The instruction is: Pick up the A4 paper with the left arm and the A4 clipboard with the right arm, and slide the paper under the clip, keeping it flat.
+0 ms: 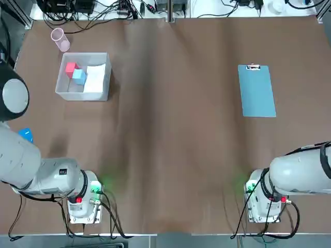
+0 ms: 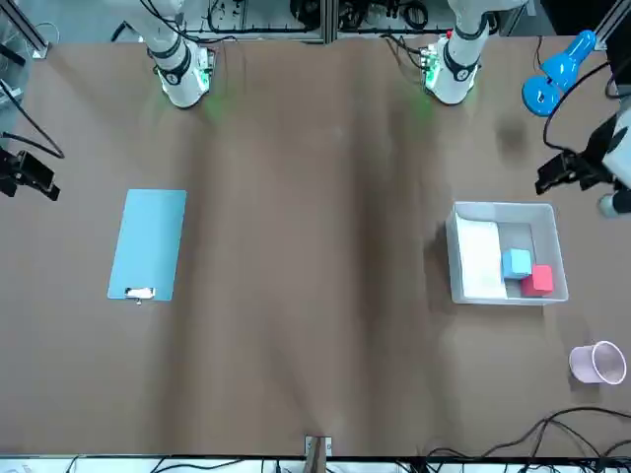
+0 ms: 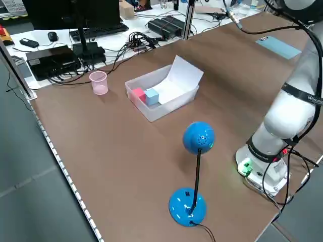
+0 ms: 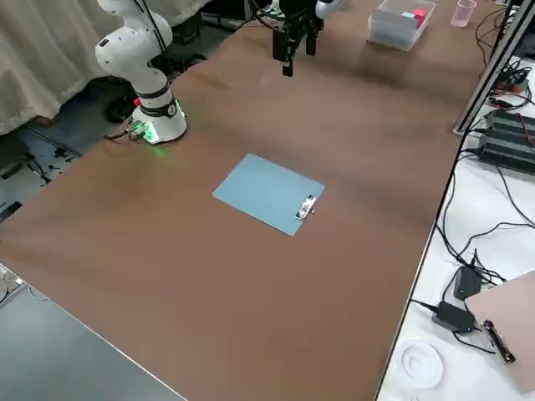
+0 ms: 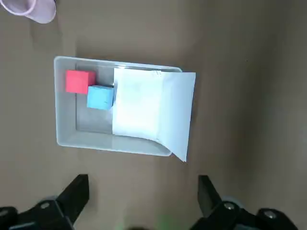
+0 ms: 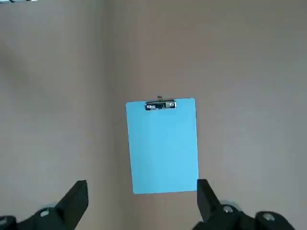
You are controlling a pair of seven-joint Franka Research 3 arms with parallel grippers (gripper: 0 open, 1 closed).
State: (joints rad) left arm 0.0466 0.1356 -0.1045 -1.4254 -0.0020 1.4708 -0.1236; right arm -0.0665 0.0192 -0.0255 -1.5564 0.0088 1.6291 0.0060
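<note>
The A4 paper (image 5: 153,112) is a white sheet that lies partly in a clear plastic bin (image 5: 67,141) and bends up over one wall; the left side view shows the paper (image 3: 184,78) rising above the rim. The light-blue A4 clipboard (image 1: 256,92) lies flat on the right half of the table, its clip (image 1: 253,67) at the far short edge. My left gripper (image 5: 141,203) hangs open high above the bin. My right gripper (image 6: 141,203) hangs open high above the clipboard (image 6: 162,146), clip (image 6: 160,105) away from the fingers. Neither holds anything.
In the bin (image 1: 64,93) a red block (image 1: 71,67) and a blue block (image 1: 78,76) sit beside the paper. A pink cup (image 1: 59,39) stands behind the bin. A blue ball-headed stand (image 3: 196,171) rises near the left arm's base. Cables run along the far edge.
</note>
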